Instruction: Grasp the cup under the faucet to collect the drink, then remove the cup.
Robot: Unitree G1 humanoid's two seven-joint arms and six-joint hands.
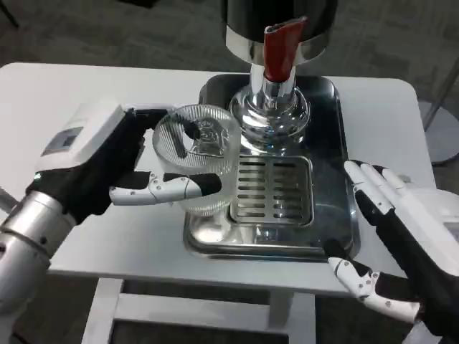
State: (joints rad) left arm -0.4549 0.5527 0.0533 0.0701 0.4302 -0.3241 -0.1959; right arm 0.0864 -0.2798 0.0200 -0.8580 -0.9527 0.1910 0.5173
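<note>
A clear ribbed glass cup (199, 156) is held upright by my left hand (118, 163), whose fingers wrap around its near and far sides. The cup hangs over the left edge of the steel drip tray (333, 143), left of the slotted grate (271, 189). The drink dispenser's chrome base (276, 115) stands at the tray's back, with a red tap lever (280, 49) above it. The cup is left of and below the tap, not under it. My right hand (401, 236) is open at the tray's right front corner, fingers spread, holding nothing.
The white table (43, 107) spans the view, with bare surface to the left and right of the tray. Its front edge runs just below the tray. Grey carpet lies beyond, and a round stand base (443, 129) shows at far right.
</note>
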